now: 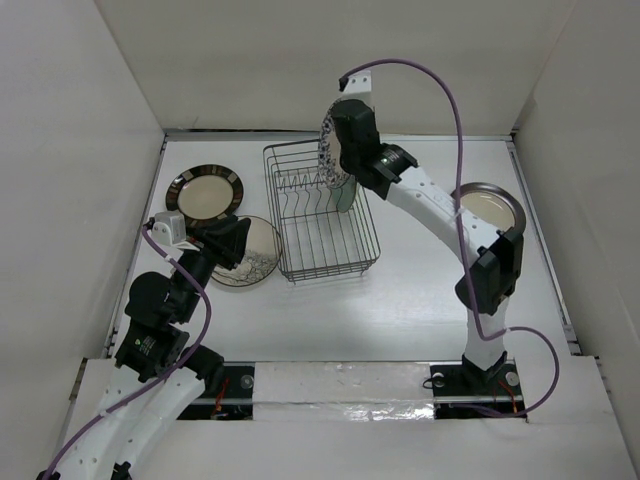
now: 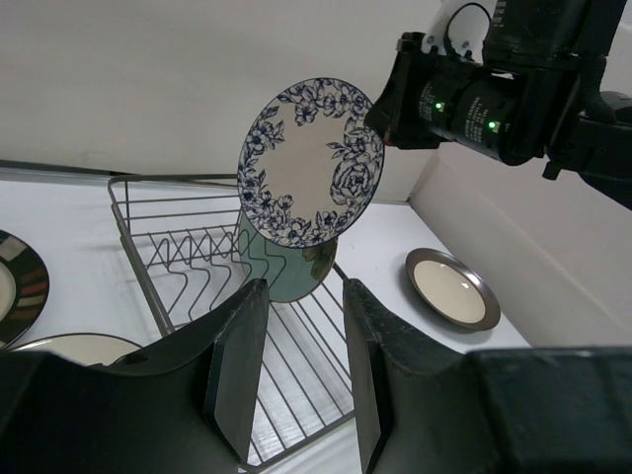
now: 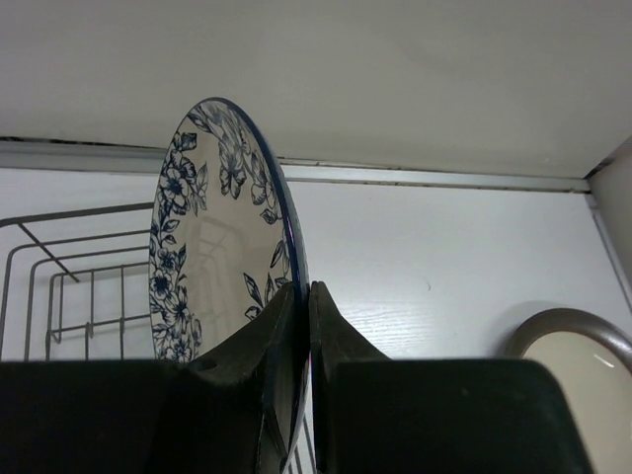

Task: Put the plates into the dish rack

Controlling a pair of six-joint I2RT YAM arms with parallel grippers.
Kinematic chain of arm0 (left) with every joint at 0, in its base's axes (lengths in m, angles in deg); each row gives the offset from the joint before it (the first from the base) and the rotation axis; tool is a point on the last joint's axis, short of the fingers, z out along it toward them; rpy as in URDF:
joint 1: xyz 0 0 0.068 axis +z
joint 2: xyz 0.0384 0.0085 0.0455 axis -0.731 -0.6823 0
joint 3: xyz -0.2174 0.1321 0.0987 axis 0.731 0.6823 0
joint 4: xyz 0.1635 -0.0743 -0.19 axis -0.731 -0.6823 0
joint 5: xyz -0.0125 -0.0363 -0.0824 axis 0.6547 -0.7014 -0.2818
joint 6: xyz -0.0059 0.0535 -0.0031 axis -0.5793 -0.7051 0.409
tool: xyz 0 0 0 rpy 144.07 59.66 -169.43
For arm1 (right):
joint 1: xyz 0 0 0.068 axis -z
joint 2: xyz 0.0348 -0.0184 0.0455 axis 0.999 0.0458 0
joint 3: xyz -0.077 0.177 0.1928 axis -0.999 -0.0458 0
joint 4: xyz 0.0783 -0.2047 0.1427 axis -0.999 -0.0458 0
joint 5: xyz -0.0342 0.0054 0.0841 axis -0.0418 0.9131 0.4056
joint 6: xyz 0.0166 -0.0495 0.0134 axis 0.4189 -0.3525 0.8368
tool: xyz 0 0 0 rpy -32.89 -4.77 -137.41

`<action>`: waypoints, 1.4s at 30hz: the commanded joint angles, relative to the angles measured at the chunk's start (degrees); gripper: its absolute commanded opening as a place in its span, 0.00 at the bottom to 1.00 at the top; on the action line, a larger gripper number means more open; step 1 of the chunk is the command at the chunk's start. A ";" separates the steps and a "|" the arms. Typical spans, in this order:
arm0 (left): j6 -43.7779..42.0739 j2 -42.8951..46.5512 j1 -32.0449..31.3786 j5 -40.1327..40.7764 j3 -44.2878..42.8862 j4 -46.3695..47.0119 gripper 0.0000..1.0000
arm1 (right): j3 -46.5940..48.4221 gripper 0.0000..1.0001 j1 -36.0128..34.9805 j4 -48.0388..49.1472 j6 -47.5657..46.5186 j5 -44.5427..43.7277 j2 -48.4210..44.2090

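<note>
Top external view: the right gripper (image 1: 338, 145) pinches the blue-floral plate (image 1: 326, 168) on edge above the far right corner of the dish rack (image 1: 320, 250), in the upper middle of the frame. A pale green plate (image 1: 345, 193) stands between the tines just below it. Three plates lie flat outside the rack: the dark-rimmed plate (image 1: 205, 190) at upper left, the patterned-edge plate (image 1: 258, 262) partly under the left gripper (image 1: 238, 247), and the beige plate (image 1: 487, 208) at right.

Left wrist view: the left fingers are spread with nothing between them. The floral plate hangs at frame centre, overlapping the top of the green one.

Right wrist view: the fingers press together on the floral plate's rim, a thin bite close to the edge.

With so narrow a hold, the plate may pivot or slip while it is lowered. If it meets the green plate or a tine tip rather than a free slot, it could chip, topple, or knock its neighbour over.
</note>
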 commanded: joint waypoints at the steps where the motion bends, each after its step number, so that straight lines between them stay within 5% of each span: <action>1: -0.48 0.07 0.21 0.00 -1.31 2.38 0.33 | 7.44 0.00 -2.71 10.67 -7.08 -7.74 0.43; 23: -0.13 0.25 0.21 -0.09 -1.13 2.56 0.33 | 5.60 0.00 -5.35 19.02 -24.85 -17.86 4.74; 42: -0.22 0.42 0.21 1.23 -1.31 2.20 0.32 | -2.21 0.00 -6.93 16.56 -16.42 -13.29 9.14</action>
